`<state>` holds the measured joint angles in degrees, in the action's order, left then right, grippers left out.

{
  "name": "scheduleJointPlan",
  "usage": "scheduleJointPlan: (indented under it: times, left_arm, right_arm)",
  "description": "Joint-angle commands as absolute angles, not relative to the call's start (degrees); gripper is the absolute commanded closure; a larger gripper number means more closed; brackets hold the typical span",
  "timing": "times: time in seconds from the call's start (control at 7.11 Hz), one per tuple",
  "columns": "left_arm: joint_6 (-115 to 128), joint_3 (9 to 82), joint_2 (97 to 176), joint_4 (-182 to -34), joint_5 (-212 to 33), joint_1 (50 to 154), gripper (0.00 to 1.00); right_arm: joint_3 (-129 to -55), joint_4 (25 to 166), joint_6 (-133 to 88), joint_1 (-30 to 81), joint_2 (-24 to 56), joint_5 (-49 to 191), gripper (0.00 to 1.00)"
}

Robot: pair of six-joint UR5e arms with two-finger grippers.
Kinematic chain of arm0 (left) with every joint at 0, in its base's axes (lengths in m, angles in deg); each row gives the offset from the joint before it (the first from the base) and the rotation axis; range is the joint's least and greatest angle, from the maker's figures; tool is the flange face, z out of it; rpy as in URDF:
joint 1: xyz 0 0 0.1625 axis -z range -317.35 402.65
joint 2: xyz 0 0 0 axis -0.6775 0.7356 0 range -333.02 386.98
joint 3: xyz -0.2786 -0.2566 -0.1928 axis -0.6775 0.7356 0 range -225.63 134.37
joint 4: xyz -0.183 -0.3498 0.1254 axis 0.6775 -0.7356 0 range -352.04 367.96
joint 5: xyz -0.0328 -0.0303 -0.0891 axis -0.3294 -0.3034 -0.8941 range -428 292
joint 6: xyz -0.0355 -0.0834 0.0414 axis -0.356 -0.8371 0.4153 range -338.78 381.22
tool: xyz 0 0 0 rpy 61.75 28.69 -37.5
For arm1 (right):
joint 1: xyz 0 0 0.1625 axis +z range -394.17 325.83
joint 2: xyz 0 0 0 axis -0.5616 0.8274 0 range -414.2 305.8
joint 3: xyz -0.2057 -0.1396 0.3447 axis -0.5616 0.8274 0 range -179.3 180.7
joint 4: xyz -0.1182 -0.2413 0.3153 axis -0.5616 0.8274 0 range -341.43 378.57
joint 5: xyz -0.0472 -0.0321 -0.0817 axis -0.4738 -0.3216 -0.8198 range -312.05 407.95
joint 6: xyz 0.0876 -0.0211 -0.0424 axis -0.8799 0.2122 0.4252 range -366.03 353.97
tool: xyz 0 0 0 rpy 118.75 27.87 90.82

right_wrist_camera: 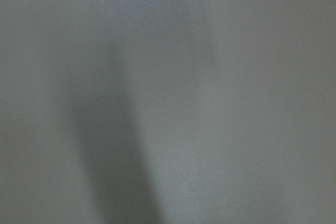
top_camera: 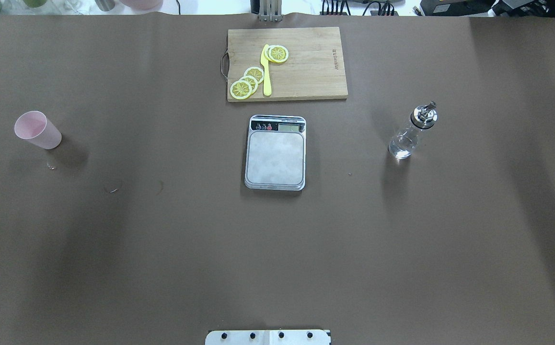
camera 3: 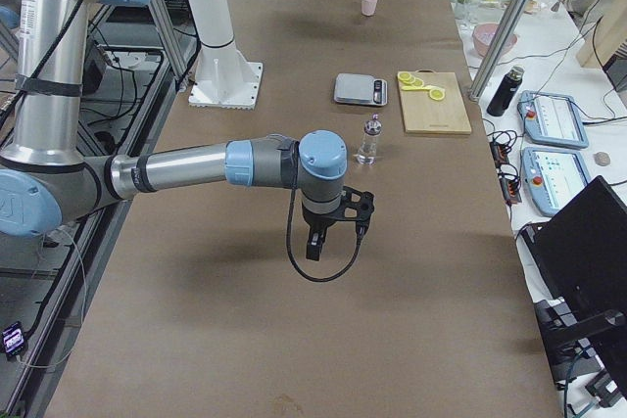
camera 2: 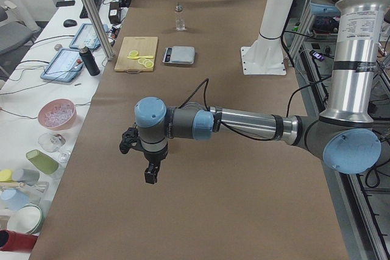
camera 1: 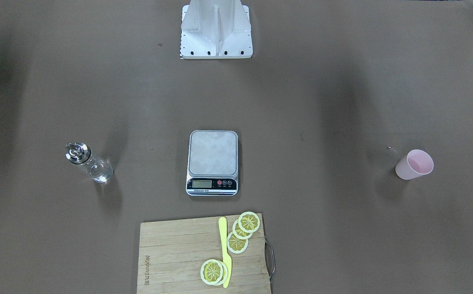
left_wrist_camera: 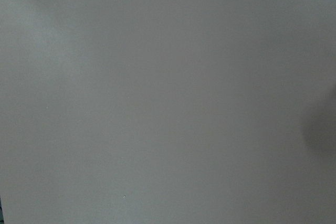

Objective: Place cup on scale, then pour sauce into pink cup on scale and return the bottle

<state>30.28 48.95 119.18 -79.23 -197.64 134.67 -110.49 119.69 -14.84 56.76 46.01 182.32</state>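
L gripper (camera 2: pixel 146 162), R gripper (camera 3: pixel 335 232) both empty; whether open or closed, can't tell. Cup (top_camera: pixel 38 130), left of scale (top_camera: pixel 275 158), may tip if you clip rim.

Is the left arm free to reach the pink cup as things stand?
Probably yes: the cup stands alone on that arm's side of the table, nothing beside it, and the left gripper hangs above bare surface.
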Motion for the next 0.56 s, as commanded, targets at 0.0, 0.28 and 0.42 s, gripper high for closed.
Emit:
scheduleJointPlan:
  times: [0.0, 0.28, 0.42]
  left_arm:
    - [30.19, 48.85, 119.09, -79.75, -197.64, 134.67, 0.01]
    - [30.19, 49.46, 119.0, -80.11, -197.64, 134.67, 0.01]
    - [30.19, 48.86, 118.91, -81.41, -197.64, 134.67, 0.01]
  right_arm:
    - [-110.31, 119.47, -14.81, 56.8, 45.82, 182.34, 0.0]
    - [-110.39, 119.47, -14.9, 56.8, 45.56, 182.42, 0.0]
    - [-110.48, 119.38, -14.99, 56.8, 45.47, 182.34, 0.0]
